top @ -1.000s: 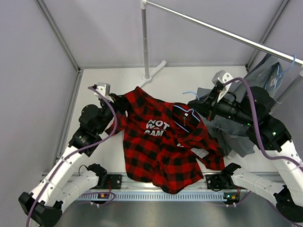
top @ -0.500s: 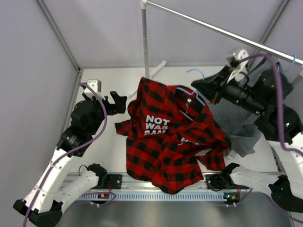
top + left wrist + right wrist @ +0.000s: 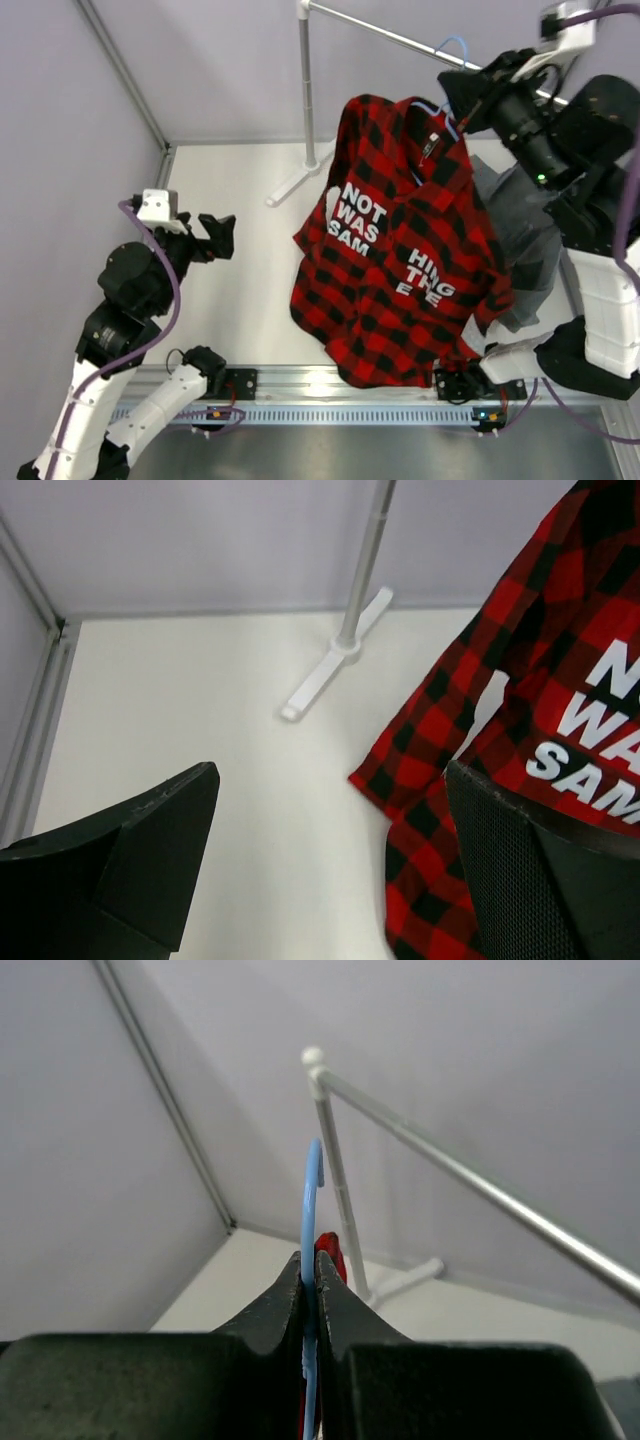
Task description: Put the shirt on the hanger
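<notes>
From the top camera I see the shirt [image 3: 400, 270] hanging full length below the rail [image 3: 390, 36]. Its long axis drops straight down from the hanger [image 3: 456, 44], whose thin light-blue hook shows right at the rail, though I cannot tell from here whether they touch. My right hand [image 3: 455, 95] is clamped on the hanger's neck just under the rail, so it is by far the nearer one. My left hand [image 3: 215, 237] sits well away from the rail over the white tabletop [image 3: 240, 190], fingers apart and empty. A plain grey garment [image 3: 525, 240] hangs behind the shirt. On the left wrist camera, soft red-and-black flannel with white block letters hangs to the right of the rail's upright post [image 3: 365, 560]. On the right wrist camera, the smooth, narrow hook stands up edge-on from closed fingers, with the shiny round rail slanting away to its right, apart from it. I judge the hook must travel rightward and over the rail.
</notes>
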Controlling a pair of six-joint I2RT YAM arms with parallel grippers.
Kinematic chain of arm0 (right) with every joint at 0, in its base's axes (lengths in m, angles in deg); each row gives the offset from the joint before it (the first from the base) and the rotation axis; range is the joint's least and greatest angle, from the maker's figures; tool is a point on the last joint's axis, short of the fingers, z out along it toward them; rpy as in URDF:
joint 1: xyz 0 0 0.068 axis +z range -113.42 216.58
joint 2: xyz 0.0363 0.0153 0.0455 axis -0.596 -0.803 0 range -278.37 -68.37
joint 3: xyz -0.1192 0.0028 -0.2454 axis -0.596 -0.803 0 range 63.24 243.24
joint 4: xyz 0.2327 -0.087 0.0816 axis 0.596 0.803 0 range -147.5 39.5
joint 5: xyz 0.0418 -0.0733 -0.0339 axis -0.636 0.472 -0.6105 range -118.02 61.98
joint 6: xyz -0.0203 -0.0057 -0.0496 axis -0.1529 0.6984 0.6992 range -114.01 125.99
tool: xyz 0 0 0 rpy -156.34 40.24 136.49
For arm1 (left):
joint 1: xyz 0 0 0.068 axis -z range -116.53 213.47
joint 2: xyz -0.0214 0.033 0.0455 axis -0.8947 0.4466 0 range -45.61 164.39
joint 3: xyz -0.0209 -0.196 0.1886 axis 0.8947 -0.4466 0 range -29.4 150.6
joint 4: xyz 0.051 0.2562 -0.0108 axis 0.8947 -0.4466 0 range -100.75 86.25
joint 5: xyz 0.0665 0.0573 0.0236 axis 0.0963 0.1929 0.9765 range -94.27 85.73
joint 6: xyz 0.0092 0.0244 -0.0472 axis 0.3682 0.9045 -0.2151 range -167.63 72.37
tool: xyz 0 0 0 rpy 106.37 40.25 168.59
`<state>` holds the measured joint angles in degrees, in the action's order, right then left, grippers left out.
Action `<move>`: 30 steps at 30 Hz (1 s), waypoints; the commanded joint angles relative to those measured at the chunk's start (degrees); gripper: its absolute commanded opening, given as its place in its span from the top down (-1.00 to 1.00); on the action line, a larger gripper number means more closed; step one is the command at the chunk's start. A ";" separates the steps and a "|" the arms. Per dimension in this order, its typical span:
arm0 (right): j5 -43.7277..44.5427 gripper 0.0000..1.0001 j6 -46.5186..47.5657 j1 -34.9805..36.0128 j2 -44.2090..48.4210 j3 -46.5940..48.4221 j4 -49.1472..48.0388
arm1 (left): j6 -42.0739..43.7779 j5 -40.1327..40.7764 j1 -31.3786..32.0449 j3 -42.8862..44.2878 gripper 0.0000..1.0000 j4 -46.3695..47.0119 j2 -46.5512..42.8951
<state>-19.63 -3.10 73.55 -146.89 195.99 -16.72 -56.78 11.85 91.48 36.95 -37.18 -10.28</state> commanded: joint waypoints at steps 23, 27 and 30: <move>47.42 1.00 13.56 14.53 -17.54 9.90 -15.62 | -3.33 0.58 -0.15 -24.25 -0.97 3.64 -10.54; 49.53 1.00 19.34 14.10 -18.68 10.77 -20.20 | -3.33 -0.74 -0.15 -24.25 -0.97 3.64 -10.55; 48.58 1.00 21.12 12.26 -20.18 11.56 -21.44 | -3.25 -1.79 -0.15 -24.16 -0.96 3.72 -10.28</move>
<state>27.40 13.49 87.21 -166.69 204.01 -29.64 -59.71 11.36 91.48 13.01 -36.75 -20.70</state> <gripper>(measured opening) 0.015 0.983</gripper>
